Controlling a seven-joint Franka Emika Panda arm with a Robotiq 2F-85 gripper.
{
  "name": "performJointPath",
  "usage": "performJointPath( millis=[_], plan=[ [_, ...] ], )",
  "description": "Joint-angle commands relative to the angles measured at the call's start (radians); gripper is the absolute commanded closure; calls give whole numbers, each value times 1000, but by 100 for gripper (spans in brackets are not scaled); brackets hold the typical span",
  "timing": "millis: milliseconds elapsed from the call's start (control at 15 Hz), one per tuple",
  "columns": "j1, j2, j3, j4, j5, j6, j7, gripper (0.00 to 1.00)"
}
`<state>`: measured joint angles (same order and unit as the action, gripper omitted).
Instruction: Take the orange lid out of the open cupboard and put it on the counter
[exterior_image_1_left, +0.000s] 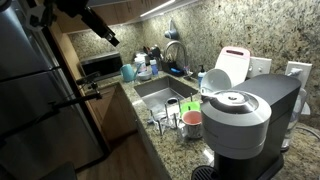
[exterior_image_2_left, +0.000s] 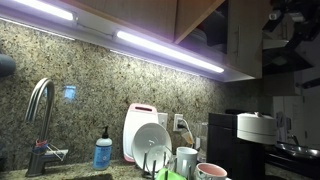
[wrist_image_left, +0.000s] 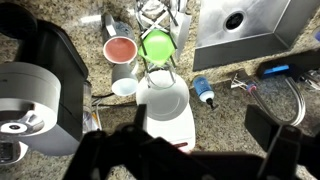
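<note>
The orange lid is not in view in any frame. The granite counter (wrist_image_left: 222, 118) lies below my gripper in the wrist view and shows in both exterior views (exterior_image_1_left: 158, 142) (exterior_image_2_left: 70, 173). My gripper (wrist_image_left: 200, 124) hangs high above the counter, its two dark fingers wide apart with nothing between them. In an exterior view the arm reaches in from the top left, with the gripper (exterior_image_1_left: 106, 37) up near the wall cabinets. The open cupboard (exterior_image_2_left: 243, 40) shows dark at the upper right, and its contents are hidden.
On the counter stand a white board with a red edge (wrist_image_left: 168, 122), a white plate (wrist_image_left: 162, 95), a pink cup (wrist_image_left: 120, 48), a flat green item (wrist_image_left: 155, 44), a blue bottle (wrist_image_left: 203, 92) and a coffee machine (wrist_image_left: 35, 95). A steel sink (wrist_image_left: 245, 30) and a faucet (exterior_image_2_left: 40, 110) are nearby.
</note>
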<state>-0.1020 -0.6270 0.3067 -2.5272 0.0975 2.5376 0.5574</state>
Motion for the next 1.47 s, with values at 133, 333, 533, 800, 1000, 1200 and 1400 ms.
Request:
performJointPath(
  millis=[133, 333, 533, 800, 1000, 1200, 1400],
  plan=[
    [12, 12, -17, 11, -7, 6, 16, 0],
    [-8, 13, -44, 32, 0, 16, 28, 0],
    [-22, 11, -96, 55, 9, 5, 16, 0],
    [-45, 9, -181, 75, 28, 6, 10, 0],
    [-70, 9, -226, 82, 35, 11, 7, 0],
    [-86, 11, -263, 87, 57, 20, 10, 0],
    [-59, 20, -295, 103, 142, 43, 16, 0]
  ],
)
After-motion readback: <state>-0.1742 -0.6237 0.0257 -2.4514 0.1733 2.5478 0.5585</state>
